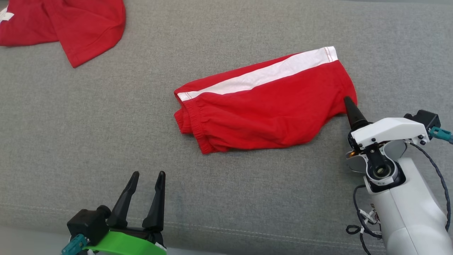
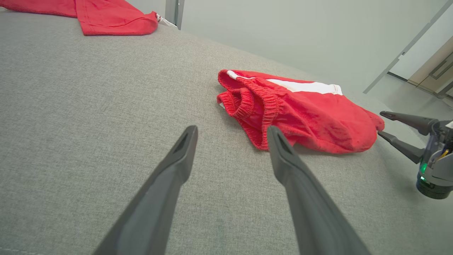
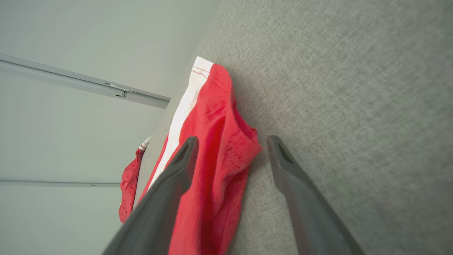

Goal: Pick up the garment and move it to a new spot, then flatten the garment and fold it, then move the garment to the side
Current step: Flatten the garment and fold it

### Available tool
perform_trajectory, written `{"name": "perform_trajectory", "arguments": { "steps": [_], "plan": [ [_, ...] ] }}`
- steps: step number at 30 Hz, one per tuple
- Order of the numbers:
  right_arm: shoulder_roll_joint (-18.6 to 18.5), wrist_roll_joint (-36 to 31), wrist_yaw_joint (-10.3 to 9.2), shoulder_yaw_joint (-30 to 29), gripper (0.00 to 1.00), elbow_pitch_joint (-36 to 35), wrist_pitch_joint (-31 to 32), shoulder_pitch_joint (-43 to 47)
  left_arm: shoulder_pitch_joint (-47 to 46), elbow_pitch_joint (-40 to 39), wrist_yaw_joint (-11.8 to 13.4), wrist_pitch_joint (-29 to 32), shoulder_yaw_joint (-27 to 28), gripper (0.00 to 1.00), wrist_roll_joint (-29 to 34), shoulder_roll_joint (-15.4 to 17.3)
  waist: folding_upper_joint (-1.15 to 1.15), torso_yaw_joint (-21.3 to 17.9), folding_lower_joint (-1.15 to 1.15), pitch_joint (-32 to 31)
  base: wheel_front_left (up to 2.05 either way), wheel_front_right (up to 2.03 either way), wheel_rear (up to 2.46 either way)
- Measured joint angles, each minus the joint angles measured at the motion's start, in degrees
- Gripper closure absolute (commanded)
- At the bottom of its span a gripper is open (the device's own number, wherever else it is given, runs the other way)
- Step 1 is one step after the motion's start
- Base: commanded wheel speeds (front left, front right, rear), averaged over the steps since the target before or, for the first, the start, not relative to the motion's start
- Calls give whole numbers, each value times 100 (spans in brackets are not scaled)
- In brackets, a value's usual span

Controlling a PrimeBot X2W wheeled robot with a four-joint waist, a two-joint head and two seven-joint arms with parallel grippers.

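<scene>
Straddling the garment (image 1: 262, 109) edge, right end effector (image 3: 232, 141) gapes; left end effector (image 1: 148, 174) gapes, well apart.

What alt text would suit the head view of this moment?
Red shorts with a white side stripe lie on a grey fabric surface, the right pincer at their right end. The open left pincer sits lower left; another red garment lies top left.

A crumpled red cloth garment with a white mark (image 1: 70, 28) was seen at the far left corner of a grey woven fabric surface (image 1: 88, 141). A pale plain wall (image 2: 300, 32) was seen beyond the far edge.
</scene>
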Motion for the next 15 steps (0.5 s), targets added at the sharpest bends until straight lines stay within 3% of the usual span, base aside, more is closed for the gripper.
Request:
{"name": "perform_trajectory", "arguments": {
  "steps": [15],
  "plan": [
    [-132,179,3,22,0,426,208,-655,-334,62,-183,0,62,0,0,-279,0,227,0,372,0,0,0]
  ]
}}
